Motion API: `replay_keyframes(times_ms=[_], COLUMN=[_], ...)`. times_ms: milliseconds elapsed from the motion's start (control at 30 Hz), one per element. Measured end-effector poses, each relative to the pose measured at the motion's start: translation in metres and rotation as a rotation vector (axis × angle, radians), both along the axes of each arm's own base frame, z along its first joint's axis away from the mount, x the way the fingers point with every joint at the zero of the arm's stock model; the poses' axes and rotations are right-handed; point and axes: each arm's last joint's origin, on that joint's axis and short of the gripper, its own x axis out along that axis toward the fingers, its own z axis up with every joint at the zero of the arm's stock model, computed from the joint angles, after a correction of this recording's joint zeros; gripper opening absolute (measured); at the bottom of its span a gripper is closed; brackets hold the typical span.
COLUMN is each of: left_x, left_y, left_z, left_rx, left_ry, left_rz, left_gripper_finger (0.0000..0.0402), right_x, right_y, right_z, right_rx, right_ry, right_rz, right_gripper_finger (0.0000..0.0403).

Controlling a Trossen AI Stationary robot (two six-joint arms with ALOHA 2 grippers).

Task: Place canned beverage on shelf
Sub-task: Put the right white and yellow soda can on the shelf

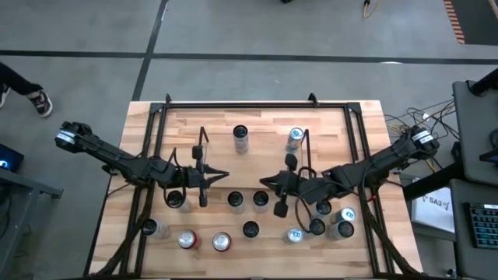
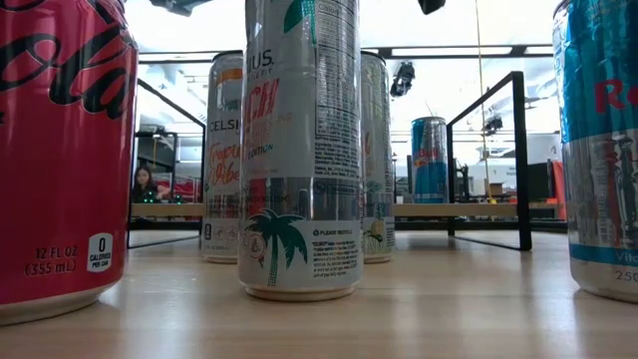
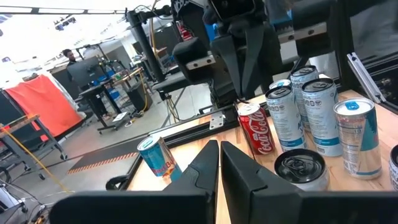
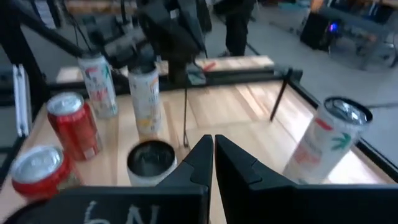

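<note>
While both arms hover mid-table with nothing picked up, the left gripper (image 1: 220, 176) and the right gripper (image 1: 267, 181) point at each other with fingers clenched and empty, each above the loose cans. Two cans already stand on the shelf (image 1: 327, 124): a dark-topped can (image 1: 240, 138) and a blue-and-silver can (image 1: 294, 139). The rest wait on the near half of the table (image 1: 373, 257), among them a red cola can (image 1: 186, 239) and a black-lidded can (image 1: 235, 200). To do the next pick well, I would open one gripper wide first, choose a can standing apart from its neighbours, descend squarely around its body, and keep it upright on the way to the shelf.
</note>
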Motion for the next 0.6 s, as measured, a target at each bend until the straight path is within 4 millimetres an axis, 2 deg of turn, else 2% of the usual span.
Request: replay_keyframes(times_ms=[433,600], left_x=[0.000,0.001], left_y=[0.000,-0.001], left_z=[0.000,0.006], left_rx=[-0.023,-0.145], left_ry=[-0.008,-0.035], left_rz=[-0.001,-0.003], left_gripper_finger=[0.0000,0.0000], right_x=[0.005,0.002], right_y=[0.005,0.011], right_z=[-0.012,-0.019], right_rx=[-0.057,-0.091], right_ry=[0.031,0.106], right_rz=[0.061,0.132], right_gripper_finger=[0.0009,0.0009])
